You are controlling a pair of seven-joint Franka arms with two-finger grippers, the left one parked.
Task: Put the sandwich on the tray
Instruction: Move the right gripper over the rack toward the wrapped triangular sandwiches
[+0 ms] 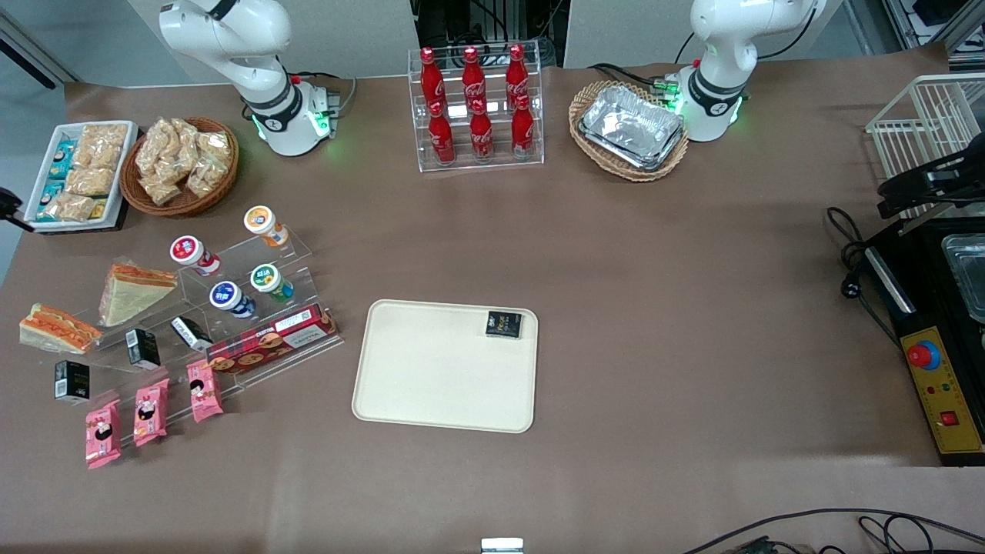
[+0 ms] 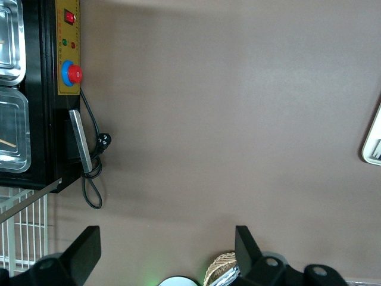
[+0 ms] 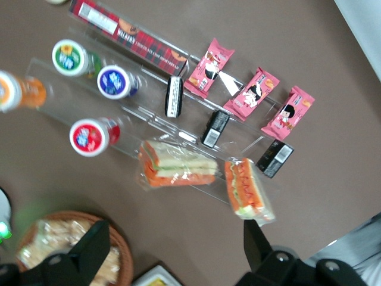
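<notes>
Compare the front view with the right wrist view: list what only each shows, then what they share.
Only the front view: the tray with a small black packet on it, the cola bottles, and the foil trays in a basket.

Only the right wrist view: both fingers of the gripper, open, hanging above the sandwich display.

Both: the sandwich on the clear rack, the larger sandwich beside it, the three pink snack packs, and the four capped cups.

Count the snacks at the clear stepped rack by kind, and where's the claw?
Sandwiches: 2
Lidded cups: 4
Pink packets: 3
Black boxes: 3
Red biscuit box: 1
Total: 13
The open claw hovers above the sandwiches.
</notes>
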